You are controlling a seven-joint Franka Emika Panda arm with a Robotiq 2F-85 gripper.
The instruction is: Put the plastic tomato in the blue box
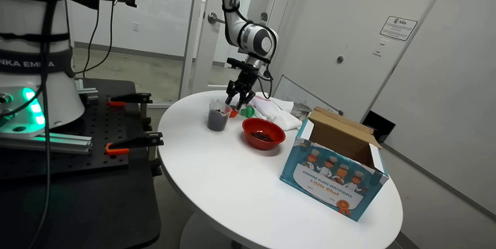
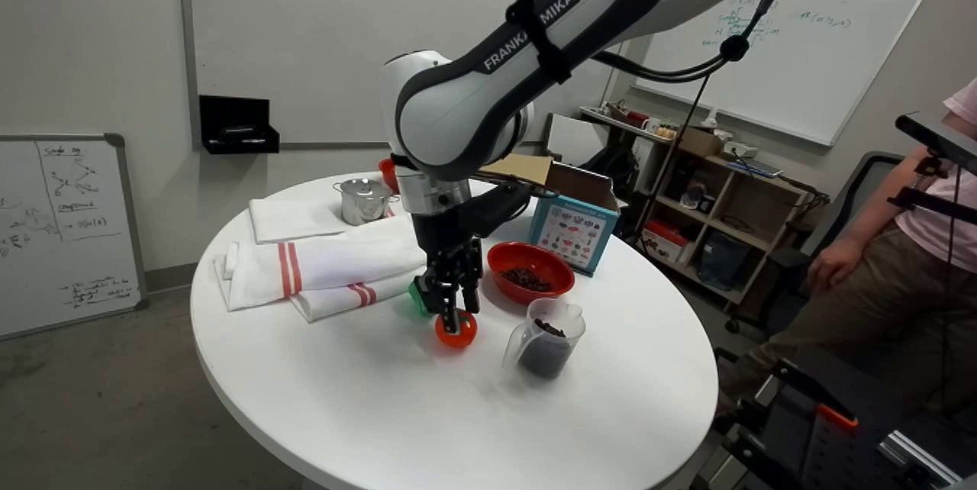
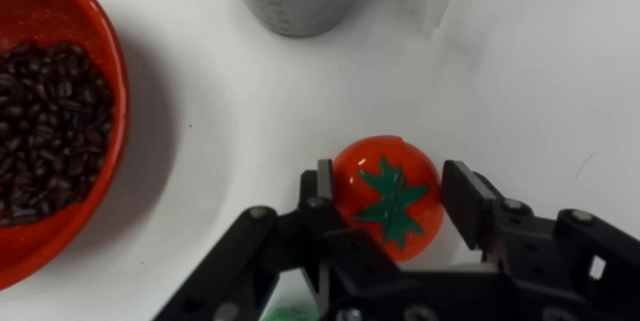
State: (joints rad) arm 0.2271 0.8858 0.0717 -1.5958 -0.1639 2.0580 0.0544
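The gripper (image 3: 386,181) straddles the tomato (image 3: 392,206), fingers (image 3: 460,196) seemingly touching both sides; whether they grip I cannot tell. The tomato seems to rest on the table (image 1: 217,171) near the jug (image 2: 546,356). Best squeeze evenly, then lift straight up and clear the bowl (image 3: 55,16). Only the wrist view shows both contacts; only exterior views, the open box (image 1: 325,183).

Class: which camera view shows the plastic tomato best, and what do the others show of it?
The wrist view: the plastic tomato appears large, its green leaf pattern clear between the fingers. In both exterior views it looks small and is partly covered by the fingers.
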